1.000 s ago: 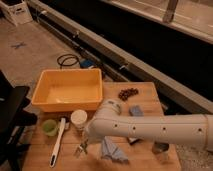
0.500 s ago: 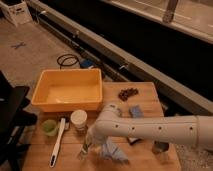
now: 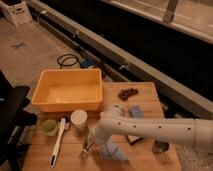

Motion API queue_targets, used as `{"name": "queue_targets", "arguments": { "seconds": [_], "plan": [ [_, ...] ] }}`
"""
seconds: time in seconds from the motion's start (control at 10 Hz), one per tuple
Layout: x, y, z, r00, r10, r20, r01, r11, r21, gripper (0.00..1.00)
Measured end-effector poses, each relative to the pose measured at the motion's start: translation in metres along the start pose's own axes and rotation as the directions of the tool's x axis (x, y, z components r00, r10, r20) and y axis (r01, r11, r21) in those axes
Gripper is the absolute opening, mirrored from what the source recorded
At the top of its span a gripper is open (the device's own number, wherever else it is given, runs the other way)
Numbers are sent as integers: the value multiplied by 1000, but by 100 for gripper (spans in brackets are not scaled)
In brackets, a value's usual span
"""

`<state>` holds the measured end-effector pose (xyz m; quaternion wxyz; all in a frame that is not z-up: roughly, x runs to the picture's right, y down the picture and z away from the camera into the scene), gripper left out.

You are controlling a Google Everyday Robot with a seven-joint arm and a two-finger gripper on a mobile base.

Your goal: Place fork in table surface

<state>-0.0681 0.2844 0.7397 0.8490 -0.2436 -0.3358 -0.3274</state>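
Lower than a second ago, my arm [image 3: 150, 129] has swung its end down toward the front of the desk [image 3: 145, 97], and my pincer [image 3: 91, 143] now sits just above the planks, between the white cup [image 3: 78, 120] and a crumpled blue-grey cloth [image 3: 114, 150]. Whether the fingers are parted or closed I cannot tell, nor whether they grip anything. At the pincer's tip lies the fork [image 3: 86, 150], a slim pale piece low against the wood near the desk's front edge, with the long white utensil [image 3: 57, 142] off to the camera's left of it and the green cup [image 3: 49, 127] beyond that. As far as I can make out, the fork's long axis runs at a slant, from up near my pincer down toward the front edge, the lower end nearest the camera; which end carries the prongs I cannot say. I judge it light, stiff and rather slippery metal, so it should be held across the narrow handle near its middle, where it balances, not by the wide head. It will not bend or break, but it could swivel in a loose grip or slide on the smooth planks. The yellow tub [image 3: 67, 90] stands well behind, apart from all this.
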Motion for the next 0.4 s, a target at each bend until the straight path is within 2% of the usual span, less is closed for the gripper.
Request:
{"name": "queue_targets", "arguments": {
  "seconds": [0.4],
  "plan": [
    [-1, -1, 0, 1000, -2, 1, 2, 1000, -1, 76]
  ]
}}
